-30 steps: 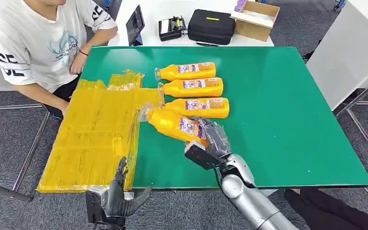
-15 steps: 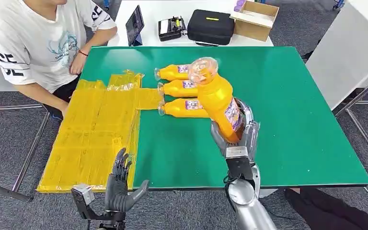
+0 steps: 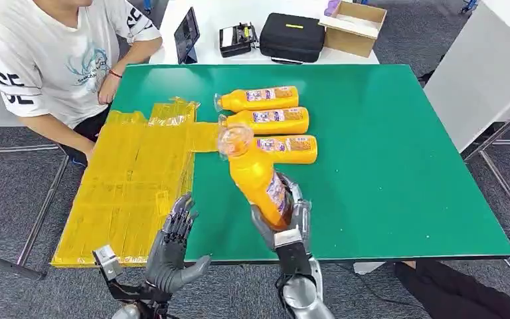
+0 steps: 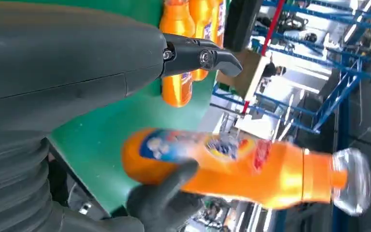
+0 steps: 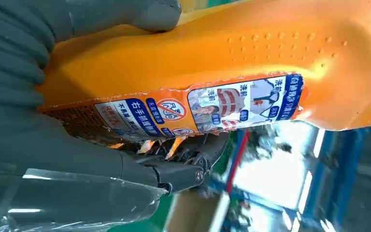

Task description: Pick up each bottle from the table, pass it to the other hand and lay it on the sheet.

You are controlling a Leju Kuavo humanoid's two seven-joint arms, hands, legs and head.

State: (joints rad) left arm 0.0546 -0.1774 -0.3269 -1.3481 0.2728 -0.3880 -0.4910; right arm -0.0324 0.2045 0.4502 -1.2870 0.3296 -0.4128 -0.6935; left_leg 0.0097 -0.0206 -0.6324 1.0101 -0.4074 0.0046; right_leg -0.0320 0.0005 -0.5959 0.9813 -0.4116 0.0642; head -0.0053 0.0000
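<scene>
Near table (image 3: 405, 199) front edge | right hand (image 3: 284, 219) grips bottle (image 3: 255, 174) upright

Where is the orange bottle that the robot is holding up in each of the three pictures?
Head view: the orange plastic bottle with the clear cap stands near the middle, gripped at its base by the right hand.
Left wrist view: it lies across the lower half, cap toward the picture's right edge.
Right wrist view: its labelled body spans the upper part.
Shared landmark: the green table, also in the left wrist view.
</scene>
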